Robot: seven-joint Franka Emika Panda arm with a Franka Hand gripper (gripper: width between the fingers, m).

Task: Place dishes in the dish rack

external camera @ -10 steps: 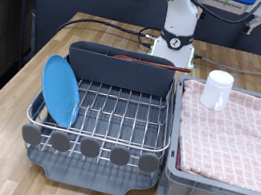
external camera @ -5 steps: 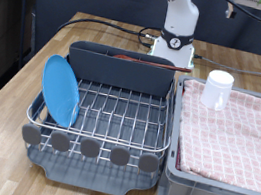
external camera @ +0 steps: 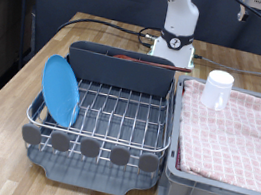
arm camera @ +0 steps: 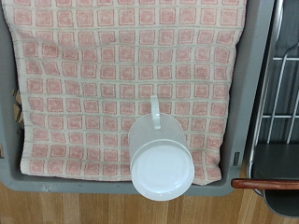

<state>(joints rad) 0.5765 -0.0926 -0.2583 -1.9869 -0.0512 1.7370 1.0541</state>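
Note:
The sky-blue plate stands on edge in the silver wire dish rack, at the exterior view's left end. The dark red-brown spoon lies along the rack's grey caddy; it also shows in the wrist view. The white cup stands upside down on the checked pinkish cloth, at the top left corner of the cloth. The wrist view looks straight down on the cup, from well above it. The rack's wires show at that view's edge. My gripper's fingers show only at the exterior view's top right.
The cloth lies in a grey plastic bin to the exterior view's right of the rack. The arm's white base stands behind the rack, with black cables across the wooden table. The arm reaches out of frame at the top right.
The arm's upper links have swung towards the exterior view's right and up, out of frame. Plate, spoon and cup have not moved.

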